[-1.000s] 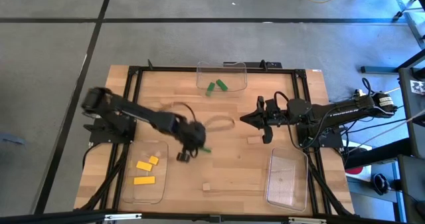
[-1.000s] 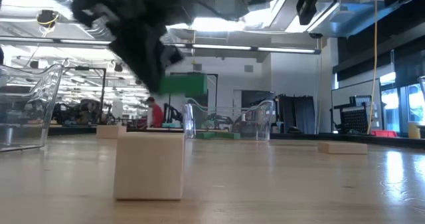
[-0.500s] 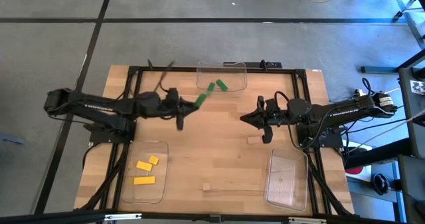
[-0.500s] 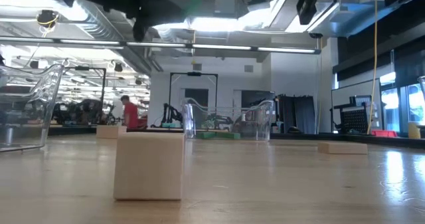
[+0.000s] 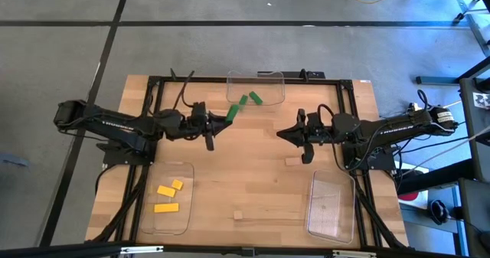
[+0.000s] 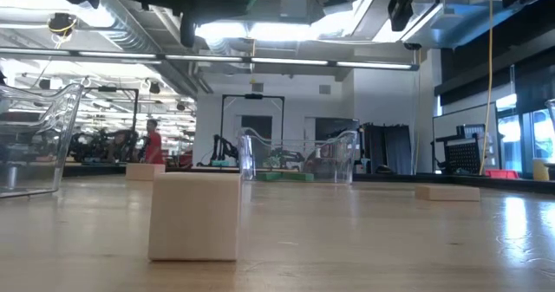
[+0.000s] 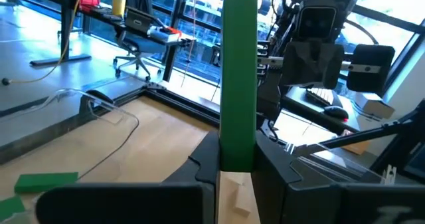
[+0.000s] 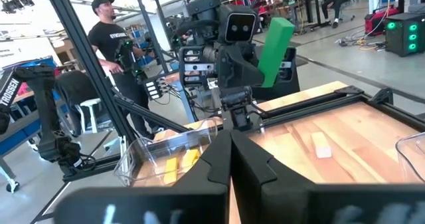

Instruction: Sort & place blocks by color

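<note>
Jaws of the left gripper (image 5: 218, 125) are clenched on one green block (image 5: 231, 113), gripped by its lower end so that its long axis runs straight out from between the fingers, as the left wrist view shows (image 7: 239, 78). Ahead of these jaws, near but not yet under the block, lies the clear tray (image 5: 269, 76) at the worktop's (image 5: 253, 181) far edge, holding two green blocks (image 5: 249, 99). Coming move, by judgement: bring the held block to mid-worktop and hand it to the right gripper; the two grippers face each other, and the block's free end is clear to grasp.

Right gripper (image 5: 287, 133) hangs over mid-worktop facing the left one, jaws clenched on nothing visible. Just beside and below these jaws a tan block (image 5: 292, 161) lies flat; a second tan block (image 5: 239, 215) lies well apart from either gripper, near the front edge, and a third (image 6: 446, 192) shows only in the low and right wrist views. An empty-looking tray (image 5: 331, 206) sits behind the right jaws on their own side.

Behind the left jaws, a third tray (image 5: 182, 221) holds three yellow blocks (image 5: 167, 190). Judged progress: yellow sorted, green one drop from complete, tan not yet begun. A person (image 8: 109, 41) stands in the room beyond
</note>
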`<state>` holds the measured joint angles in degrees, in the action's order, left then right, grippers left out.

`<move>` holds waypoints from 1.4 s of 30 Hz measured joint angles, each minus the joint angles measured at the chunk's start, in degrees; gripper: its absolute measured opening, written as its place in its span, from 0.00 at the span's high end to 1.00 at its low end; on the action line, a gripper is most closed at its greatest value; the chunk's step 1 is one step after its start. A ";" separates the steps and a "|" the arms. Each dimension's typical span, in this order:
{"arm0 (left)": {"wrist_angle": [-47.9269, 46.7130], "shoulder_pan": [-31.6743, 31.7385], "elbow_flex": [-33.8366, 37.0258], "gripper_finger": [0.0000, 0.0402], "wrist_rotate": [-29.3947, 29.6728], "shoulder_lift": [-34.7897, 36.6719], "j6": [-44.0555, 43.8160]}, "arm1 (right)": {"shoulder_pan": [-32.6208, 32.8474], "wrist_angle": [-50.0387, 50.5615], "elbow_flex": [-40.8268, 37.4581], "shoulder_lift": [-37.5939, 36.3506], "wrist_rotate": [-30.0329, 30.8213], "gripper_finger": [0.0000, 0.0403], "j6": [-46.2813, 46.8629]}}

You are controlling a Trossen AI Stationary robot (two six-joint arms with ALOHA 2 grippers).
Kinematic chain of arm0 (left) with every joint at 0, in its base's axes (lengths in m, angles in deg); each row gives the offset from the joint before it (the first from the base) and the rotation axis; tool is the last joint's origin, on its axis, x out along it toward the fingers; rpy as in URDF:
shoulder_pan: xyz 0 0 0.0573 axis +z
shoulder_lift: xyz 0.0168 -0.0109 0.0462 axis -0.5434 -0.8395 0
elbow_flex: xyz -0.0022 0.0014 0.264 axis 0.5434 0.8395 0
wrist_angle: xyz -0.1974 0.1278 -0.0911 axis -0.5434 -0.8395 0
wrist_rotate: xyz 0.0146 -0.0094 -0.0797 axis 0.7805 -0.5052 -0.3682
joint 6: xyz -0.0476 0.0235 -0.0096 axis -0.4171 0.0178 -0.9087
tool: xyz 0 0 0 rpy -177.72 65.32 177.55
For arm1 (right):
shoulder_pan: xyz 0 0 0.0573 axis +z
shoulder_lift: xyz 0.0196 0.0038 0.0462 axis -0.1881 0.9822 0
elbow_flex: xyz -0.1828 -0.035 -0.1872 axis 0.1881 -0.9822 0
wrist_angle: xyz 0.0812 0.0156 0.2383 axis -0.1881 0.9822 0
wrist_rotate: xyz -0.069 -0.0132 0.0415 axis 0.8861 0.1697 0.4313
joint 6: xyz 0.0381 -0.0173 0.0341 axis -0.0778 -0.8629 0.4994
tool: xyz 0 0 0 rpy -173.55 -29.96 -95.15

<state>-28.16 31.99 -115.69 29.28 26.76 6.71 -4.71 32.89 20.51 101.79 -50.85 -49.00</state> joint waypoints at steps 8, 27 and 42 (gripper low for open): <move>1.69 -0.02 0.00 0.89 -3.81 0.00 0.03 | 0.00 -0.39 0.00 0.00 0.85 0.98 1.66; 2.52 0.00 -0.46 0.89 -5.87 -1.71 -0.46 | -0.01 -2.50 4.02 8.03 6.93 0.36 5.95; 2.25 -0.54 -9.81 0.89 -13.56 -13.24 -1.15 | -0.74 -1.22 20.60 23.96 6.97 0.31 0.08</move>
<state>-25.91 31.44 -125.50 15.72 13.51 5.56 -5.45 31.66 41.11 125.75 -43.88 -48.92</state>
